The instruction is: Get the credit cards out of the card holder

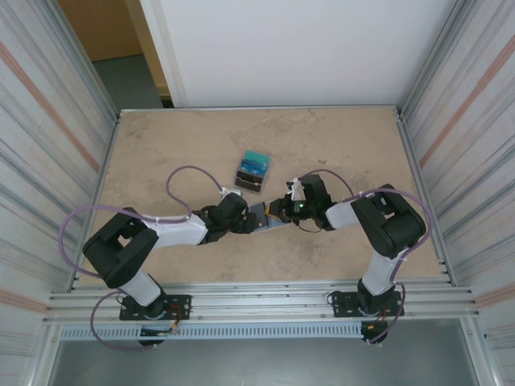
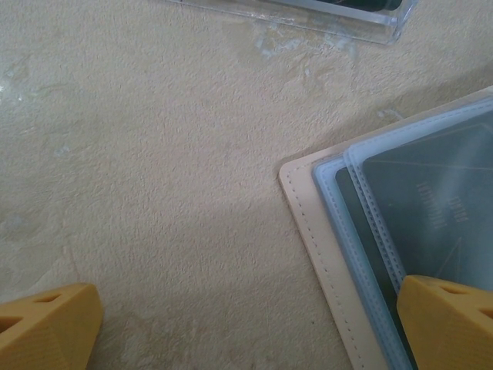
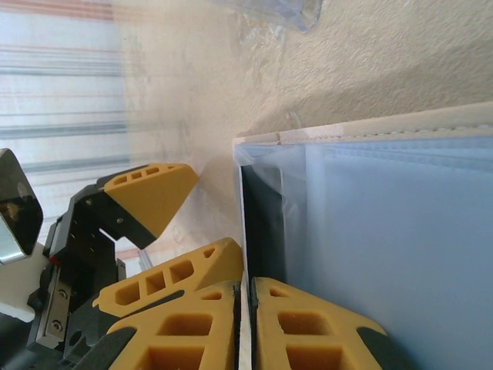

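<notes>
Plainly, card holder (image 2: 323, 254) sleeves contain a dark credit card (image 2: 431, 208).

Top cam overhead frm rear; wrist cams close, share card holder (image 2: 320, 254)

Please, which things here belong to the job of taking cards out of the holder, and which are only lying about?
In the job: card holder; dark card in its sleeve; right gripper, pinching it; left gripper, open, at the holder; teal and blue cards, perhaps already out.
Lying about: clear box that holds those cards, beyond the holder.
</notes>
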`<state>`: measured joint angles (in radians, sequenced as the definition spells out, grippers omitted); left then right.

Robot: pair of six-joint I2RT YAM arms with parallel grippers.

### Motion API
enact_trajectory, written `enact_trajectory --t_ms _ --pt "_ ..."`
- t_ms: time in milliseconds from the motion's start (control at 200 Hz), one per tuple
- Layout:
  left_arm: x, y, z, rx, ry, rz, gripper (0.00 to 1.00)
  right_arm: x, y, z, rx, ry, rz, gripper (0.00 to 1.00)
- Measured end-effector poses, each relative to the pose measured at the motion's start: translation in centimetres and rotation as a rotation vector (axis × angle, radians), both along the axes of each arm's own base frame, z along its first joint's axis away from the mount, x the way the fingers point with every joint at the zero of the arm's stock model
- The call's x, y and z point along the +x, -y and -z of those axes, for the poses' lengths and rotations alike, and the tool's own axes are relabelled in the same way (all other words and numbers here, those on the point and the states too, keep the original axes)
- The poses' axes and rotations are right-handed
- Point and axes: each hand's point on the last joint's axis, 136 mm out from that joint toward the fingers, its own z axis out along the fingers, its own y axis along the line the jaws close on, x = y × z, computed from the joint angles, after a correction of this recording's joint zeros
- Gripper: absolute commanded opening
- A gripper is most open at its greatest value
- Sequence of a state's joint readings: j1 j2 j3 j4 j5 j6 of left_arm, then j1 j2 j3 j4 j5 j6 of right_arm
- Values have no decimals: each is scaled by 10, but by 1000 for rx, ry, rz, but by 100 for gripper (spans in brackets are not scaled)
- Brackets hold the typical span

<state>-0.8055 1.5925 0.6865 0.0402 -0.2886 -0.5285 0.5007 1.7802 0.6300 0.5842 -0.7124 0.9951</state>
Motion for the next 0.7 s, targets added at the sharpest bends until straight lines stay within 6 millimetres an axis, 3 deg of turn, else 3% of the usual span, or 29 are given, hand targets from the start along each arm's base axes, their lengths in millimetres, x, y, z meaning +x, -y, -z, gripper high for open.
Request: enact_trajectory --t_ms 165,697 --pt "0 0 0 1 -1 0 99 0 2 0 6 -1 8 9" --pt "-1 -1 1 6 -5 0 99 3 -2 5 43 -24 16 12"
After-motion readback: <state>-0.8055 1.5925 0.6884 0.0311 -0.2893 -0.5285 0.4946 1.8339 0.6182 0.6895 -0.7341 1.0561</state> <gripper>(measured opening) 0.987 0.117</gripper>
